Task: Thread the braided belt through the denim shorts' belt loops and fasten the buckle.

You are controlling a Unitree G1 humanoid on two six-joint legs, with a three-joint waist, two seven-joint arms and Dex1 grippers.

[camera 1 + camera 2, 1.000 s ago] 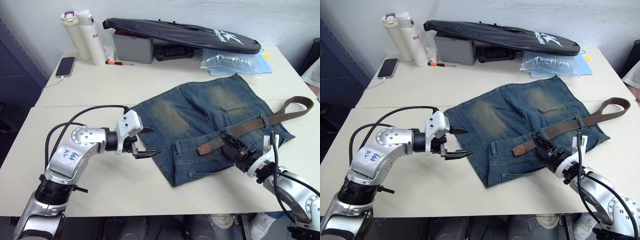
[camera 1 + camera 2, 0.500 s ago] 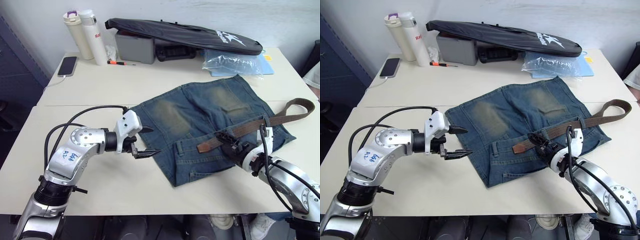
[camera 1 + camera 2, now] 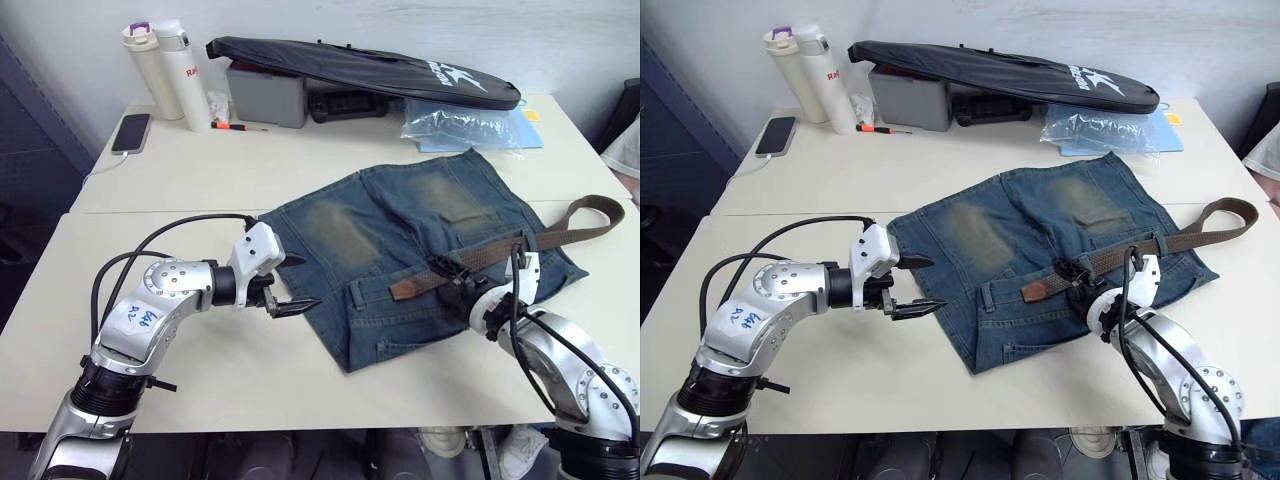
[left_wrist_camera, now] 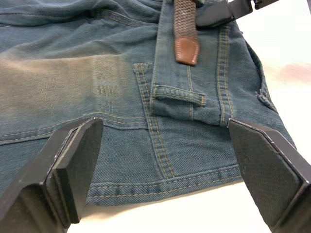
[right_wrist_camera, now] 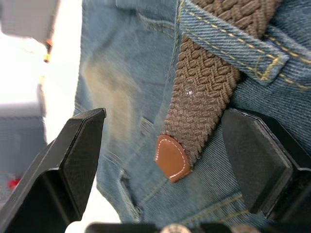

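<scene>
A white table carries the denim shorts, spread flat near its right side with the waistband toward the near edge and two worn lighter patches on the legs. Across the waistband lies the braided belt, running from a loop of strap off the shorts' far right corner to its brown leather tip, which rests on the denim near the middle of the waistband. The strap passes under one of the belt loops just right of that tip; another loop further left holds nothing. The right gripper hovers over the belt's tip end with its fingers spread apart on either side of the strap. The left gripper sits at the shorts' left edge, fingers wide open, gripping nothing.
</scene>
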